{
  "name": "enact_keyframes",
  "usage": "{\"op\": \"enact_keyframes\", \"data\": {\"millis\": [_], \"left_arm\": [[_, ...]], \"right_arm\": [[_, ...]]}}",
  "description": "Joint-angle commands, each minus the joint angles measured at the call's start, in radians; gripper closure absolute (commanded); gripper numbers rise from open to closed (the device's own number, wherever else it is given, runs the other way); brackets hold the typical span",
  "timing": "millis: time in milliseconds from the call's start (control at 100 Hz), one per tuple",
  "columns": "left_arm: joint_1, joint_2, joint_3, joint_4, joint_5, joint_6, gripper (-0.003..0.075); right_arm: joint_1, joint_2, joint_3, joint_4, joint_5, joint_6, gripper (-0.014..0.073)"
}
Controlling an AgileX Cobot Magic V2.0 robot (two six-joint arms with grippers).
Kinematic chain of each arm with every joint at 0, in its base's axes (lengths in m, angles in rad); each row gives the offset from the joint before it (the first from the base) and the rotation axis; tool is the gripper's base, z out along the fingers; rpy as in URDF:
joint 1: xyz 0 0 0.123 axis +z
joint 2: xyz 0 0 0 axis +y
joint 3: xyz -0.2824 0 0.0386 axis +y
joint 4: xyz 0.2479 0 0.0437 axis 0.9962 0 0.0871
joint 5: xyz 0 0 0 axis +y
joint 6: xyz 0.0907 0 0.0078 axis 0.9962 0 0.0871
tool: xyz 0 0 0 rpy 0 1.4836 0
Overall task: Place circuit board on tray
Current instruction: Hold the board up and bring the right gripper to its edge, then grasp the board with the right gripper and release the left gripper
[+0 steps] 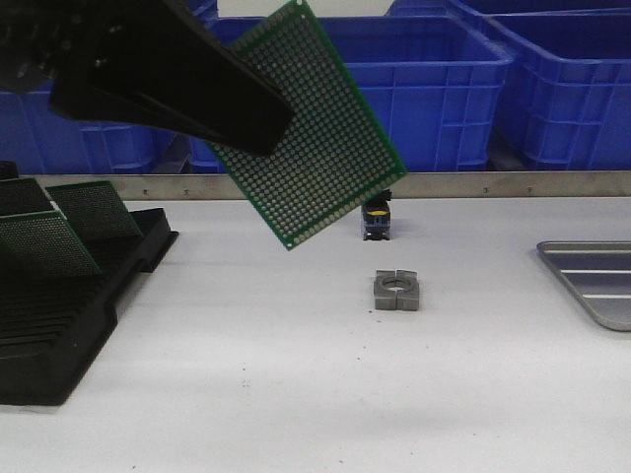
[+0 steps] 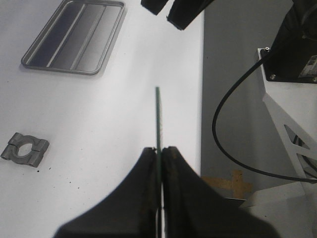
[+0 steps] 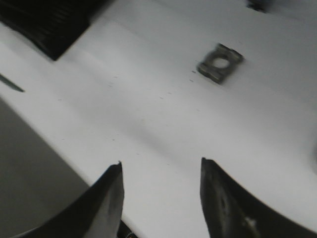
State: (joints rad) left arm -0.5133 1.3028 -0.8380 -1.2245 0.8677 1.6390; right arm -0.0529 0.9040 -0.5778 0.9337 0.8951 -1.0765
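Note:
My left gripper [image 1: 271, 123] is shut on a green perforated circuit board [image 1: 320, 128] and holds it tilted, high above the table's middle. In the left wrist view the board [image 2: 158, 116] shows edge-on, clamped at the gripper's tips [image 2: 161, 148]. The grey metal tray [image 1: 596, 276] with a ribbed floor lies at the table's right edge, partly cut off; it also shows in the left wrist view [image 2: 74, 37]. My right gripper [image 3: 161, 166] is open and empty above the table's near edge; its fingertips [image 2: 183, 12] show in the left wrist view.
A black slotted rack [image 1: 69, 296] with green boards [image 1: 84, 212] stands at the left. A small grey metal block [image 1: 396, 291] lies mid-table, a small dark part [image 1: 377, 219] behind it. Blue bins [image 1: 444, 79] line the back.

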Motion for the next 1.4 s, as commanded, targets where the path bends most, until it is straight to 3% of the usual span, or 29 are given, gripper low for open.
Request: {"op": "enact_keyframes", "data": {"millis": [0,170,260,420,650,740,1010,1110,1210,1330,1390], "left_arm": [[-0.009,-0.026,-0.030,-0.067,0.017,-0.009,0.0737],[-0.009,-0.026,-0.030,-0.067,0.017,-0.009,0.0737],[-0.009,-0.026,-0.030,-0.067,0.017,-0.009,0.0737],[-0.009,-0.026,-0.030,-0.067,0.017,-0.009,0.0737],[-0.009,-0.026,-0.030,-0.067,0.017,-0.009,0.0737],[-0.009,-0.026,-0.030,-0.067,0.017,-0.009,0.0737],[-0.009,-0.026,-0.030,-0.067,0.017,-0.009,0.0737],[-0.009,-0.026,-0.030,-0.067,0.015,-0.009,0.0724],[-0.009,-0.026,-0.030,-0.064,0.017,-0.009,0.0600],[-0.009,-0.026,-0.030,-0.060,0.017,-0.009,0.0307],[-0.009,-0.026,-0.030,-0.060,0.015,-0.009,0.0211]], "right_arm": [[0.014,0.052,-0.034,0.173,0.031,-0.206,0.0191],[0.122,0.154,-0.034,0.293,0.034,-0.523,0.0191],[0.193,0.206,-0.035,0.364,0.028,-0.619,0.0191],[0.305,0.298,-0.076,0.455,0.008,-0.657,0.0191],[0.424,0.404,-0.168,0.465,0.009,-0.657,0.0200],[0.448,0.425,-0.184,0.467,0.014,-0.657,0.0276],[0.451,0.433,-0.188,0.473,0.052,-0.656,0.0662],[0.451,0.433,-0.188,0.473,0.072,-0.655,0.0662],[0.451,0.433,-0.188,0.471,0.088,-0.650,0.0662],[0.451,0.433,-0.188,0.427,0.093,-0.577,0.0662],[0.451,0.433,-0.188,0.382,0.093,-0.502,0.0662]]}}
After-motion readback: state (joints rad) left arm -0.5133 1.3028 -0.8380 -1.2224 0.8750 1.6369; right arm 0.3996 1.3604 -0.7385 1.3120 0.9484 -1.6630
